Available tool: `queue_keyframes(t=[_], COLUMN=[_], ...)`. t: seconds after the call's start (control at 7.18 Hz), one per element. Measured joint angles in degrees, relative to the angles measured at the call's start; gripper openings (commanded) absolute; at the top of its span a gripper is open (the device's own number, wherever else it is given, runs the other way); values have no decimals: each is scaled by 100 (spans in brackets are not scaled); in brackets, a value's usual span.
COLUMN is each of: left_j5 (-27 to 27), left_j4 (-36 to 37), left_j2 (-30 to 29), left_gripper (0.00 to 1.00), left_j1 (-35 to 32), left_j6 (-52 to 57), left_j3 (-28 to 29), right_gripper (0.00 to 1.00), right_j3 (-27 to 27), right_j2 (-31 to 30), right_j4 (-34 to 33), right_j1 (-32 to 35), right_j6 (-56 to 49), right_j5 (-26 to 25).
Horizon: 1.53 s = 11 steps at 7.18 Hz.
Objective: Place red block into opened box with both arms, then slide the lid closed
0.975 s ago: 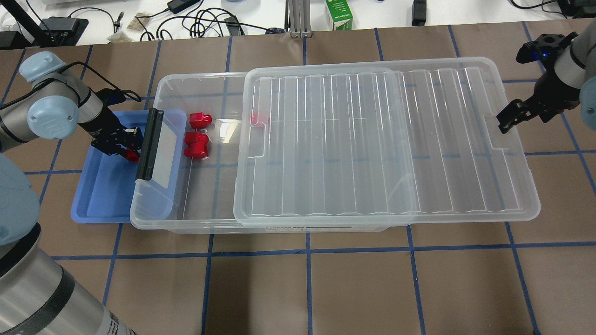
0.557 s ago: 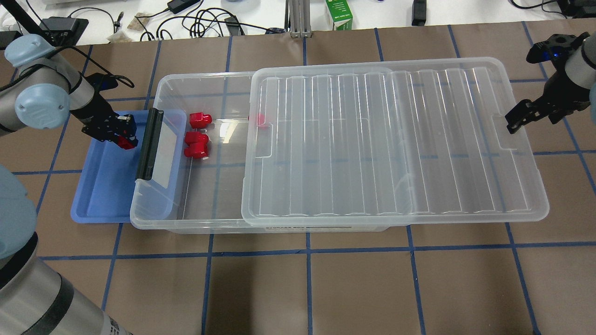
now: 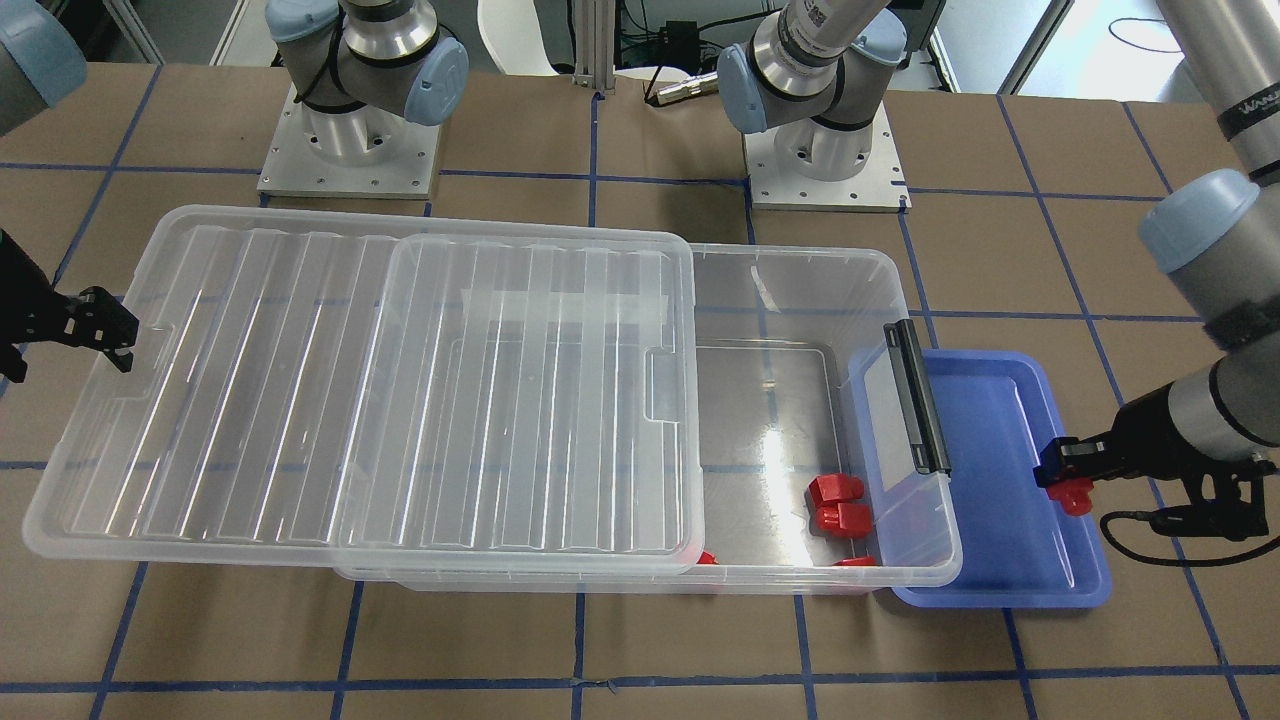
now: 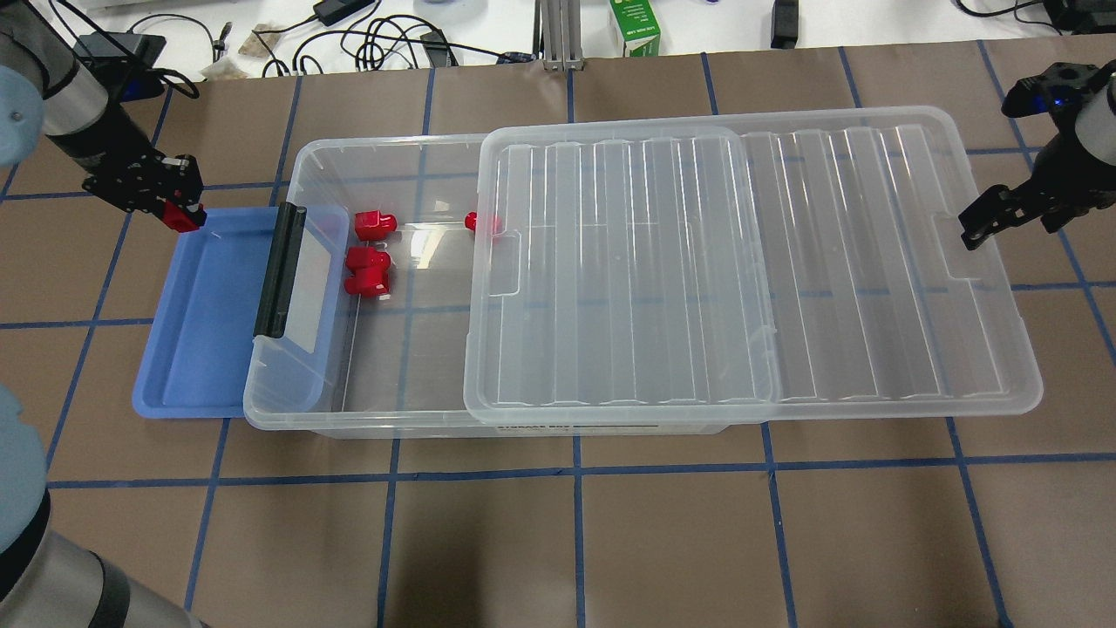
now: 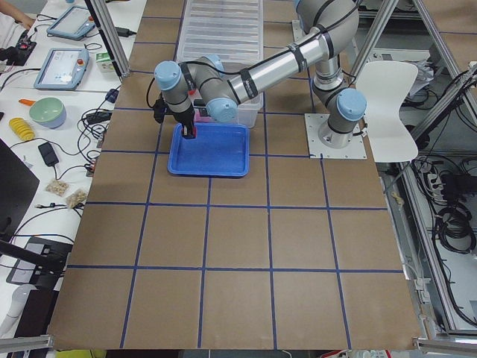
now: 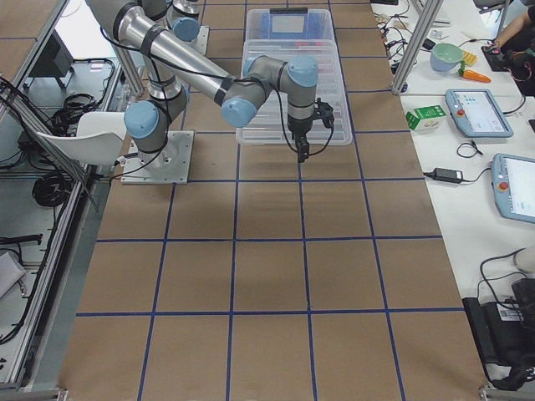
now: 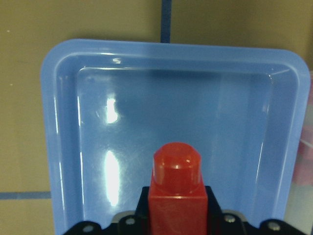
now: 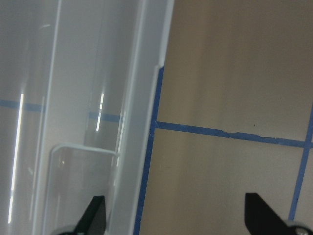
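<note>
My left gripper (image 4: 179, 212) is shut on a red block (image 7: 176, 191), stub end outward, and hangs over the far left corner of the blue tray (image 4: 209, 331). The clear box (image 4: 384, 148) lies open at its left end, with its black clip bar (image 4: 279, 270) over the tray. Inside are three more red blocks (image 4: 375, 225), one of them half under the lid's edge. The ribbed clear lid (image 4: 750, 262) covers the right part and overhangs the box to the right. My right gripper (image 4: 976, 227) is open at the lid's right notch, with the lid's rim between its fingers (image 8: 95, 218).
A green carton (image 4: 634, 26) and cables lie on the white bench beyond the table's far edge. The two arm bases (image 3: 350, 150) stand behind the box. Brown table with blue grid lines stretches in front of the box.
The lid has slid to the right along with my right gripper, uncovering more of the box. My left gripper has lifted away toward the far left with the red block.
</note>
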Motion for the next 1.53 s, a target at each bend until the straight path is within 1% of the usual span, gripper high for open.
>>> queue_keyframes(t=[0.28,0.56,0.84,0.98,1.25,1.39,1.53], left_j5=[38,25,-49,-70,-176,-292,-378], left_j4=[-383,-466,-464,-439,-346,-283,-122], left_j2=[310,478,520,496,418,395,382], left_gripper=[0,0,0,0,0,0,0], left_j1=[-339,-898,-1515,-1764,-2060,-2110,-2128], left_j6=[-101,-686,-1418,-1686,-1982,-2014,-2012], left_j3=[237,212,52,-63,-323,-463,-638], right_gripper=[100,100,100,100,100,100,100], right_j3=[-26,-66,-198,-512,-1387,-1598,-1679], right_j2=[-19,-214,-710,-830,-898,-899,-891], right_j4=[16,161,727,1187,2334,2588,2654], right_j1=[-49,-43,-31,-23,23,100,231], right_j6=[24,75,110,152,520,639,715], right_j5=[19,39,43,46,149,187,200])
